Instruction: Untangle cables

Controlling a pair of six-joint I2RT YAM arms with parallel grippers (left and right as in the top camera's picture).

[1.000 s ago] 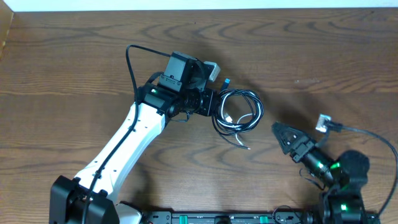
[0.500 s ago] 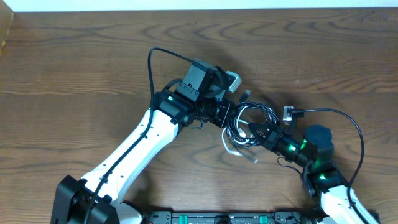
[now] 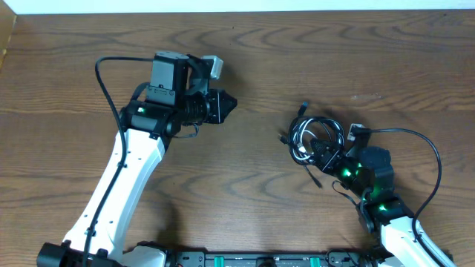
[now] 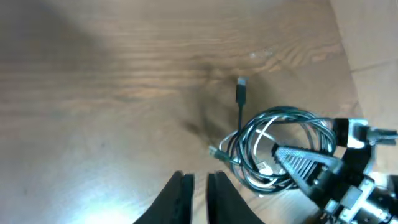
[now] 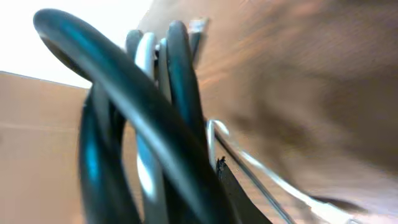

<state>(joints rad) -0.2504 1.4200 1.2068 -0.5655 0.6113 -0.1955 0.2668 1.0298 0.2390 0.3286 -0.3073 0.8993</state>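
The cables (image 3: 303, 130) form one coiled bundle, mostly black with a white strand, lying right of the table's middle. My right gripper (image 3: 322, 151) reaches into the coil from the lower right and is shut on its strands. In the left wrist view the cables (image 4: 250, 149) ring the right gripper (image 4: 281, 152), and a loose plug (image 4: 241, 81) points away from the coil. Black and white cables (image 5: 180, 93) fill the right wrist view, pressed against one dark fingertip (image 5: 229, 190). My left gripper (image 3: 231, 104) is shut and holds nothing, well left of the bundle. Its own view shows the left gripper (image 4: 199, 177) over bare wood.
The wooden table (image 3: 245, 185) runs to a white strip (image 3: 237, 6) at the far edge. Thick black arm cables (image 3: 427, 144) arch over the left arm (image 3: 104, 70) and the right arm. A black base rail (image 3: 260, 259) lines the front edge.
My left gripper has let go of the bundle and pulled back to the upper left. The right gripper has shut on the coil and drawn it to the right.
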